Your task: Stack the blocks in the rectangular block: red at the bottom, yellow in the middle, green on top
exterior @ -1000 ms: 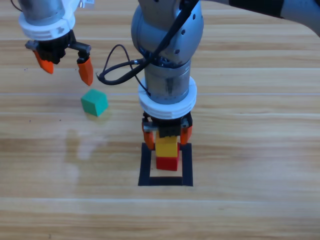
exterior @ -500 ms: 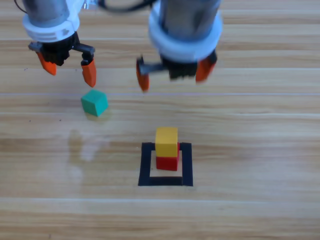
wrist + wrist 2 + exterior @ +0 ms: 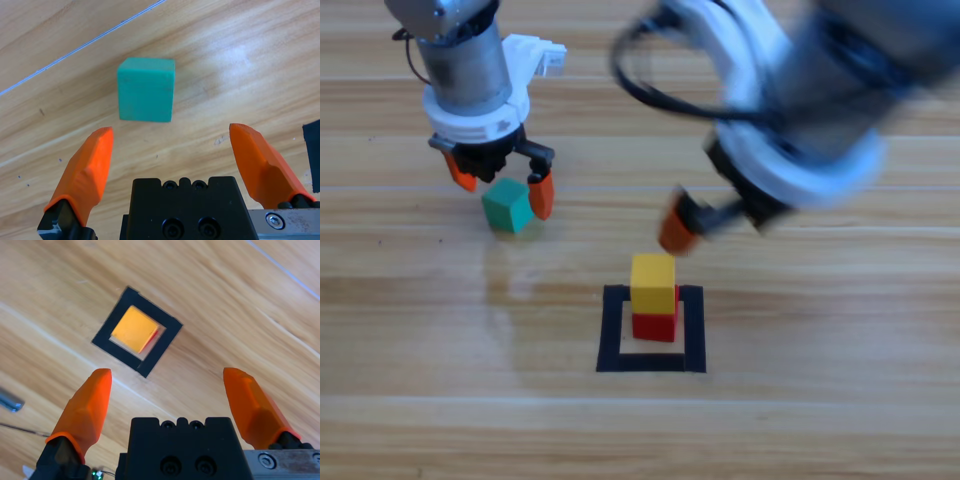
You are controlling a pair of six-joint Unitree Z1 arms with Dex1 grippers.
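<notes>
The yellow cube (image 3: 653,282) sits on the red cube (image 3: 655,326) inside the black tape square (image 3: 613,332). To the left, the green cube (image 3: 507,207) lies on bare wood. My left gripper (image 3: 501,184) hangs open just above and behind it, one jaw on each side. In the left wrist view the green cube (image 3: 146,89) lies ahead of the open left gripper (image 3: 171,132). My right gripper (image 3: 715,222) is raised up and to the right of the stack, open and holding nothing. From the open right gripper (image 3: 167,371), the right wrist view looks down on the yellow cube (image 3: 134,329), a red sliver (image 3: 156,335) and the tape square (image 3: 162,351).
The right arm's bulky grey body (image 3: 820,90) and its black cable (image 3: 640,85) fill the upper right of the high view. A wooden table (image 3: 800,400) runs all around the square.
The right gripper let go of the yellow cube on the red one, rose and swung away to the right. The left gripper moved right and down over the green cube.
</notes>
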